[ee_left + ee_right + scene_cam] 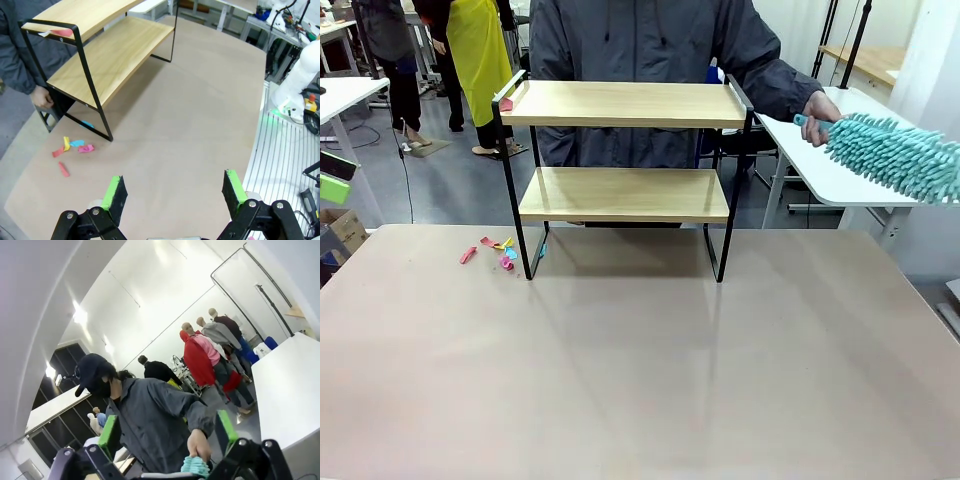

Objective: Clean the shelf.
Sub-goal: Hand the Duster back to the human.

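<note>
- Nearest in the left wrist view, the left hand (172, 195) hangs above the bare brown tabletop (640, 380), its green-padded fingers (113, 191) spread wide apart and holding nothing.
- In the right wrist view, the right hand (169, 432) is tilted up toward the room, its fingers (226, 429) likewise wide apart and empty.
- Coloured paper scraps (492, 250) lie on the tabletop just beside the shelf's near left leg.
- The shelf (623, 165) stands upright at the far middle of the tabletop; a small red scrap (506, 104) sits at the left end of its top board.
- Behind the shelf, a person (650, 70) in a grey jacket holds a teal fluffy duster (895, 155) out to the right, above a white side table (840, 170).
</note>
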You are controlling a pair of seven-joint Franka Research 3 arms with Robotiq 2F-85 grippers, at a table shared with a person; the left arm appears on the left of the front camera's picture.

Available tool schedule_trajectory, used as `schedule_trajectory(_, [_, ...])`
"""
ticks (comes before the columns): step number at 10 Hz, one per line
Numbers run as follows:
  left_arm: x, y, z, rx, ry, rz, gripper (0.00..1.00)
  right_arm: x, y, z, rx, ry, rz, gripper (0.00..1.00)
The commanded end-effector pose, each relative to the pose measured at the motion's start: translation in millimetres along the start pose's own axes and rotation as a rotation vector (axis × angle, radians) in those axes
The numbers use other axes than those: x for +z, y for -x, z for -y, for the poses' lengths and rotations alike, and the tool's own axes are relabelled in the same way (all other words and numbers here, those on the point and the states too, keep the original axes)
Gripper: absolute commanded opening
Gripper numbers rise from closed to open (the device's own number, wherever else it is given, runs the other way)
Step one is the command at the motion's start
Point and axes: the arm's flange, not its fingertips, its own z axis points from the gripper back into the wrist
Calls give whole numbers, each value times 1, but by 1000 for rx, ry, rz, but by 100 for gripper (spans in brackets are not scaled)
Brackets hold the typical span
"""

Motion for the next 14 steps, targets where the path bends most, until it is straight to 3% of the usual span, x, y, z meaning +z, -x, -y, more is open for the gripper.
schedule_trajectory(1, [0,-3,1,15,7,21,100,-1,1,-6,7,6,0,100])
schedule_trajectory(14, [0,-3,1,15,7,21,100,-1,1,-6,7,6,0,100])
